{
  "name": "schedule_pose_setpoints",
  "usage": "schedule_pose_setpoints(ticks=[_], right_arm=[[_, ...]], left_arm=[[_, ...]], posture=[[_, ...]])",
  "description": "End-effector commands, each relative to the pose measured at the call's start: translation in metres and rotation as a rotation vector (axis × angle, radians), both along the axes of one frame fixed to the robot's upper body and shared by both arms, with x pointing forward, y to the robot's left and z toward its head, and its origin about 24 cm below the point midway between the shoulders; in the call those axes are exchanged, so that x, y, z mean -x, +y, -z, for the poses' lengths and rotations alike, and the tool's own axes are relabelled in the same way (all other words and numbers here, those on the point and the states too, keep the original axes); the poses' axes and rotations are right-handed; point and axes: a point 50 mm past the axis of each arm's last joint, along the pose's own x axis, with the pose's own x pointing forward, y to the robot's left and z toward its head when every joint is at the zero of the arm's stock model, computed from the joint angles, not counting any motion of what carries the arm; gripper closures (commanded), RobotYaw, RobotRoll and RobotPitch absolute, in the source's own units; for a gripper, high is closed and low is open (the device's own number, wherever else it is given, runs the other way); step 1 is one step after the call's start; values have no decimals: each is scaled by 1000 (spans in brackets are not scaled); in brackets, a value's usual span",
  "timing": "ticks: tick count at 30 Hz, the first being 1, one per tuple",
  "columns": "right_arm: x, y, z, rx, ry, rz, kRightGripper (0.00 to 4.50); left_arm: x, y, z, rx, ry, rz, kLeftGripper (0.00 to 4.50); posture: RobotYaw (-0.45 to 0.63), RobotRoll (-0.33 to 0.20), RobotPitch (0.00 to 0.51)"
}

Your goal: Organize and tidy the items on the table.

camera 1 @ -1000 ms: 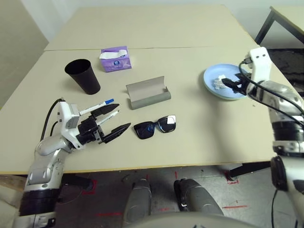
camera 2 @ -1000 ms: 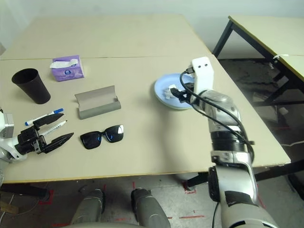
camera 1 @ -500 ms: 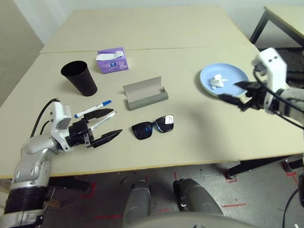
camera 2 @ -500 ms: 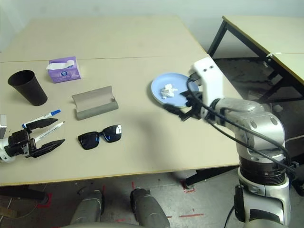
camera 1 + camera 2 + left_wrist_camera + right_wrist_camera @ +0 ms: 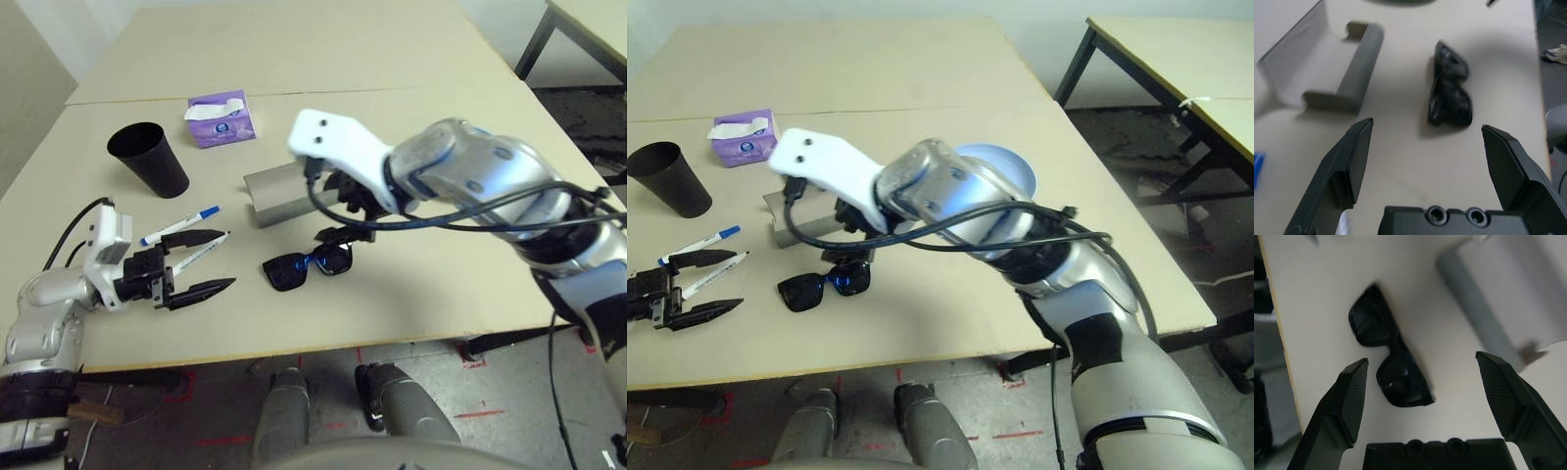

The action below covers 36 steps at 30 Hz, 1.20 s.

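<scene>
Right claw (image 5: 1420, 382) hangs spread wide over the sunglasses (image 5: 307, 267) on the table (image 5: 441, 264), the case (image 5: 279, 191) just beyond at twelve o'clock. Left claw (image 5: 201, 264), also wide and empty, sits at nine o'clock beside two pens (image 5: 186, 240). Cup (image 5: 147, 159) at ten, tissue box (image 5: 219, 117) at eleven, blue plate (image 5: 1004, 171) behind the arm.

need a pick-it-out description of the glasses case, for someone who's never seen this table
On the big beige table, look near the middle, just on the robot's side of the seam line. The grey glasses case lies there open, lid standing up, with the black sunglasses right in front of it and the right gripper hovering over both. It's the only grey, trough-shaped thing; the neighbours are black, purple or white.
</scene>
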Motion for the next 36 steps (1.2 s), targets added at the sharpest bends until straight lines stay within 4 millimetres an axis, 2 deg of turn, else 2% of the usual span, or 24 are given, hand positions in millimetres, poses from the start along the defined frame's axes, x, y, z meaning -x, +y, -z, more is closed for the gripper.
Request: schedule_pose_setpoints(ticks=[1, 4, 12, 25, 36], right_arm=[[3, 12, 17, 78, 18, -47, 22], [9, 21, 26, 110, 48, -80, 22], [5, 36, 43, 143, -9, -122, 22], [-8, 44, 42, 189, -106, -183, 22], [-5, 53, 48, 182, -92, -205, 22]], left_arm=[[7, 11, 0, -35, 5, -15, 0], [9, 13, 1, -36, 1, -21, 0], [10, 11, 8, -23, 9, -24, 0], [10, 9, 17, 2, 15, -20, 0], [14, 14, 20, 1, 20, -40, 0]], posture=[[10, 0, 163], [14, 0, 165], [12, 0, 174], [17, 0, 179], [26, 0, 188]])
